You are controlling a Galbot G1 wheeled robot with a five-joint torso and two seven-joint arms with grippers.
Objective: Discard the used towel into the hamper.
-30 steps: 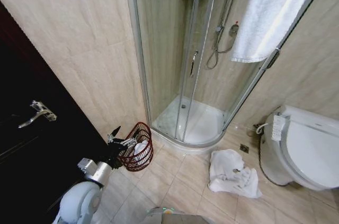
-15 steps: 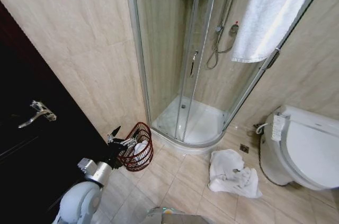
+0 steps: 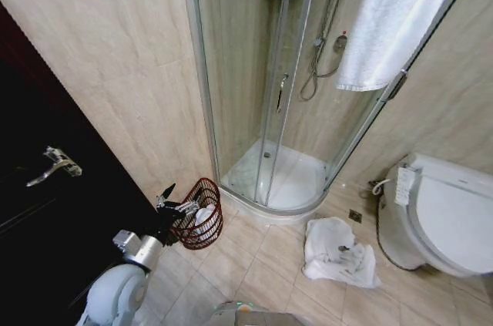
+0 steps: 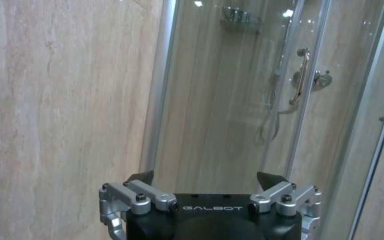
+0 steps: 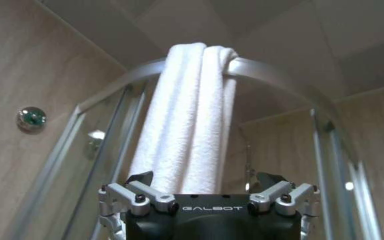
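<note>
A white cloth (image 3: 337, 253) lies crumpled on the floor tiles, between the shower base and the toilet. The hamper (image 3: 202, 226), a small round reddish-brown wire basket, stands on the floor by the wall left of the shower, with some white cloth (image 3: 205, 215) inside it. My left gripper (image 3: 171, 201) is at the hamper's left rim, open and holding nothing; in the left wrist view it (image 4: 207, 180) points at the shower glass. My right gripper (image 5: 207, 180) is open, empty, and aimed upward at the hanging used towel.
The used white towel (image 3: 393, 18) hangs over the shower enclosure's rail (image 5: 272, 75). The glass shower cabin (image 3: 269, 87) fills the corner, the toilet (image 3: 443, 214) stands at the right, and a dark door with a handle (image 3: 52, 166) is at the left. Open floor lies between the hamper and the cloth on the floor.
</note>
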